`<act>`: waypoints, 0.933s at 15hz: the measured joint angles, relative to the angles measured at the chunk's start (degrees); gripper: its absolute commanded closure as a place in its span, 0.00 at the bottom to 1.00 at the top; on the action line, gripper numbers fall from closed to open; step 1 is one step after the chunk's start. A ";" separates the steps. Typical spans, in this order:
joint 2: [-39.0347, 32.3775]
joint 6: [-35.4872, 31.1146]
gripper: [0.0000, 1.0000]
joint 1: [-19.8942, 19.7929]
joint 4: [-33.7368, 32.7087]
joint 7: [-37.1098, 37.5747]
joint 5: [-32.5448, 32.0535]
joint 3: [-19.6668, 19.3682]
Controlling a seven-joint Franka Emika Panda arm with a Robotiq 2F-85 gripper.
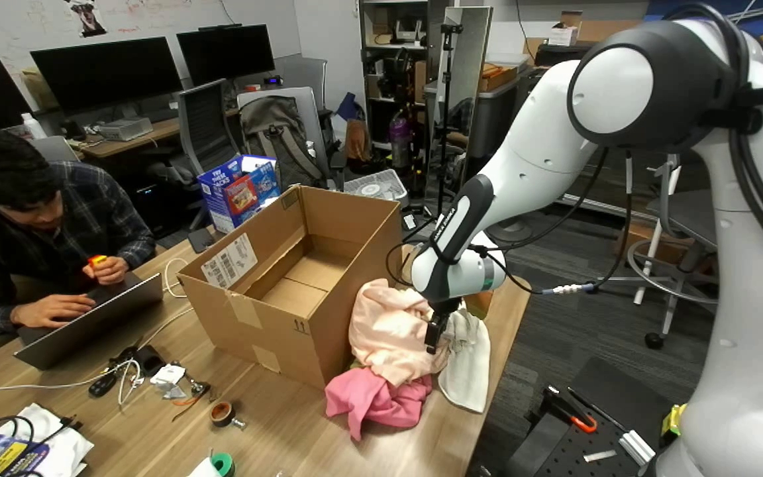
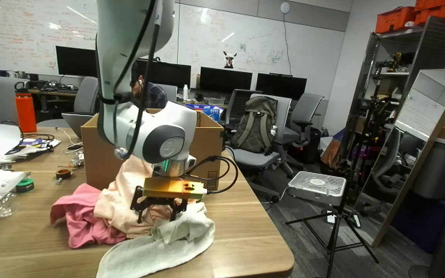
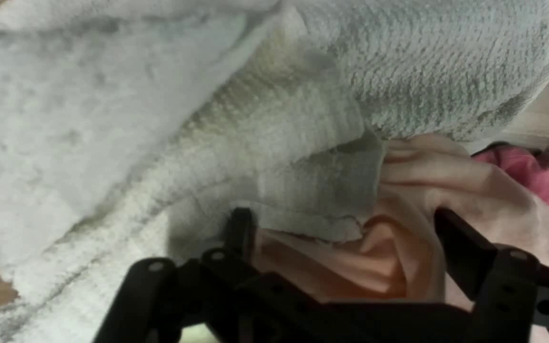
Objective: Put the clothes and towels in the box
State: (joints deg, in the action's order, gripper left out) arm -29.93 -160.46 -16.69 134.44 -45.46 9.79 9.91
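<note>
Straddling peach cloth (image 1: 385, 324) just beside the box (image 1: 275, 334), the gripper (image 2: 156, 219) has its 2 fingers (image 3: 462, 250) wide apart, seemingly clamping nothing. That cloth lies between the box and the white towel (image 2: 160, 253), whose edge also reaches between the fingers; the pink cloth (image 1: 380, 399) lies by 1 corner of the box. Closing here would probably catch peach cloth, perhaps towel too, to lift into the box.
</note>
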 measured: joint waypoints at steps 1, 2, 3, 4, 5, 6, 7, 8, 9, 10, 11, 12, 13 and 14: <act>0.00 -0.16 0.42 0.09 -0.02 0.73 -0.57 -0.22; 0.00 -0.33 0.50 0.15 -0.06 1.48 -0.97 -0.37; 0.00 -0.59 0.58 0.17 -0.13 2.34 -1.33 -0.44; 0.00 -0.79 0.65 0.17 -0.23 3.29 -1.65 -0.46; 0.02 -0.90 0.74 0.19 -0.39 4.31 -1.86 -0.47; 0.05 -0.97 0.80 0.22 -0.55 5.39 -2.01 -0.47; 0.13 -1.06 0.87 0.27 -0.68 6.51 -2.04 -0.47; 0.23 -1.15 0.95 0.33 -0.80 7.72 -2.05 -0.47; 0.34 -1.34 0.98 0.41 -0.97 9.08 -2.05 -0.47; 0.43 -1.59 1.00 0.52 -1.18 10.49 -2.05 -0.47; 0.56 -1.91 1.00 0.65 -1.40 12.00 -2.05 -0.47; 0.78 -2.03 0.96 0.77 -1.59 13.61 -2.05 -0.47; 1.15 -2.06 0.96 0.86 -1.75 15.23 -2.05 -0.46; 1.64 -2.06 0.96 0.91 -1.87 16.72 -2.05 -0.44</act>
State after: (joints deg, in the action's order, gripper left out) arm -28.29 -162.52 -15.78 132.57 -28.74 7.74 9.47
